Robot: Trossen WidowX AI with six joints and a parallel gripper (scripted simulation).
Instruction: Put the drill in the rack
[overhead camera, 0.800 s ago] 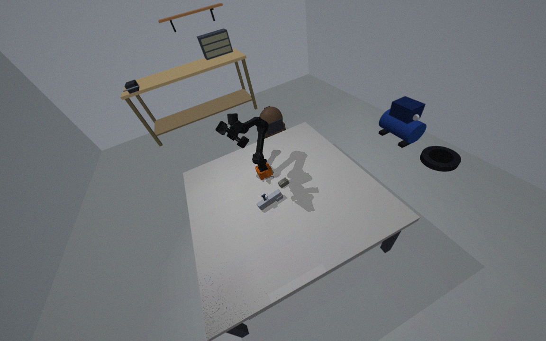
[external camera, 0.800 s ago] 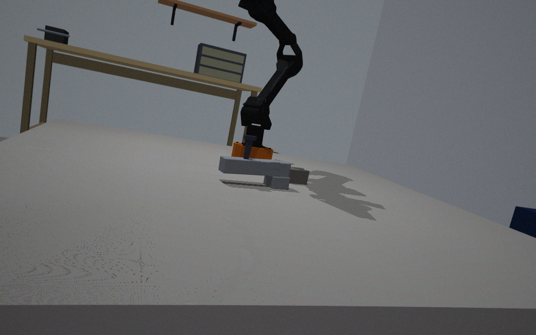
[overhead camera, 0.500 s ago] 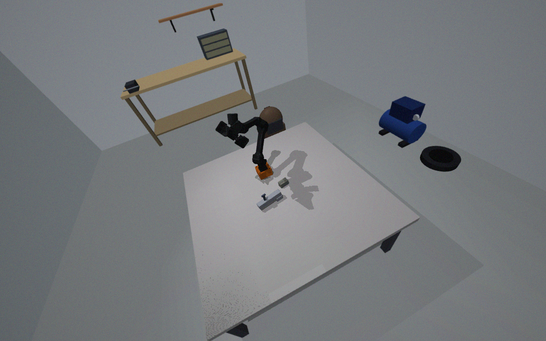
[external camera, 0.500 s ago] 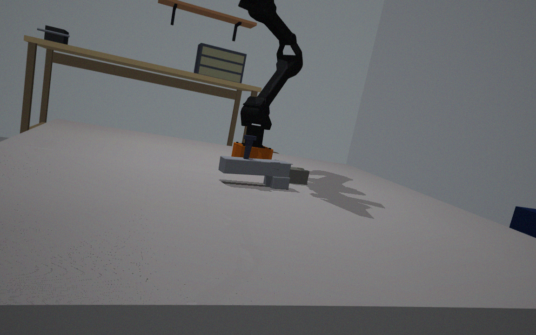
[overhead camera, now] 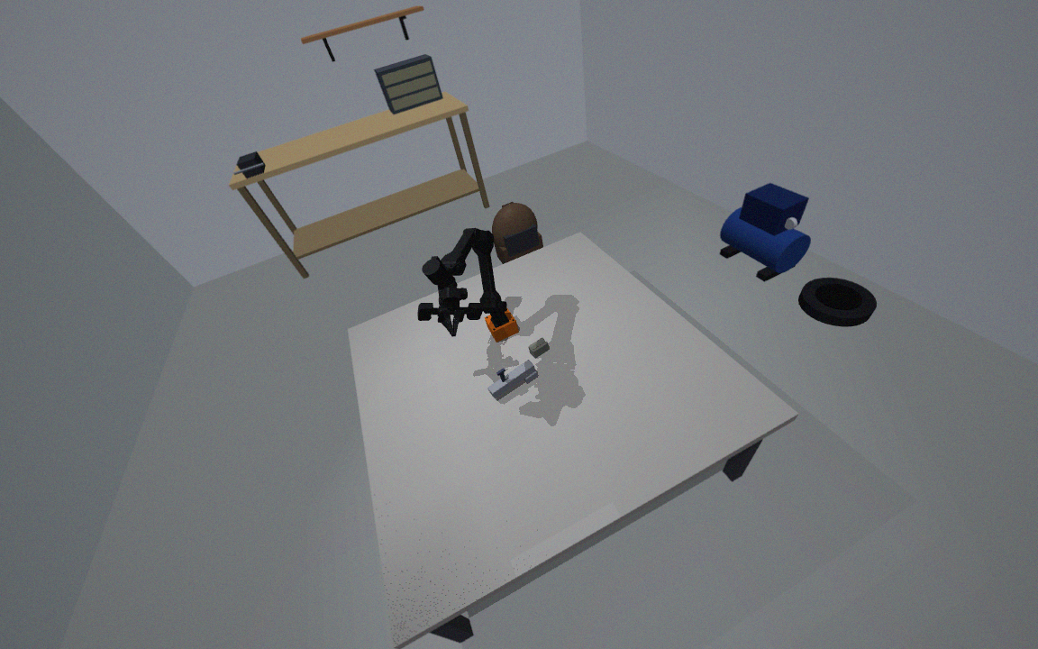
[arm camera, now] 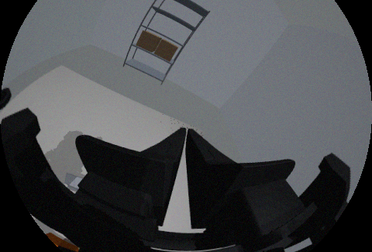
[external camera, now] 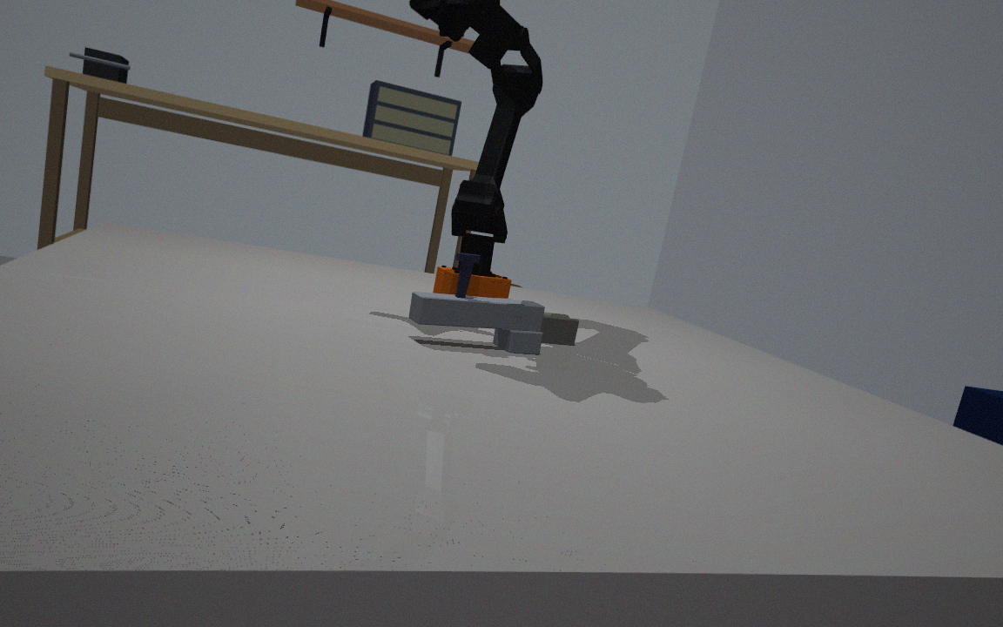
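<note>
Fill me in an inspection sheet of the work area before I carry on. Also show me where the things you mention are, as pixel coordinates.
Surface: pale tabletop (overhead camera: 441, 476) (external camera: 256, 436), arm shadow across it
Job's things: dark T-shaped piece (overhead camera: 502, 373) (external camera: 464, 274) upright in light grey block (overhead camera: 513, 381) (external camera: 474, 310); whether drill or key, cannot tell
Clutter: small grey-brown block (overhead camera: 539, 347) (external camera: 561, 329) near the light grey block
Gripper (overhead camera: 452, 333) (arm camera: 186, 132): shut, nothing held
Cables: nothing seen
Surroundings: workbench (overhead camera: 345, 139) (external camera: 256, 119), tyre (overhead camera: 813, 315), blue compressor (overhead camera: 760, 240)

black arm (overhead camera: 487, 270) (external camera: 499, 144) | bent, raised | fingers (overhead camera: 452, 324) closed, empty

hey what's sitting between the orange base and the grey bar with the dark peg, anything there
In the top view, only shadow crosses the tabletop between them.
</note>
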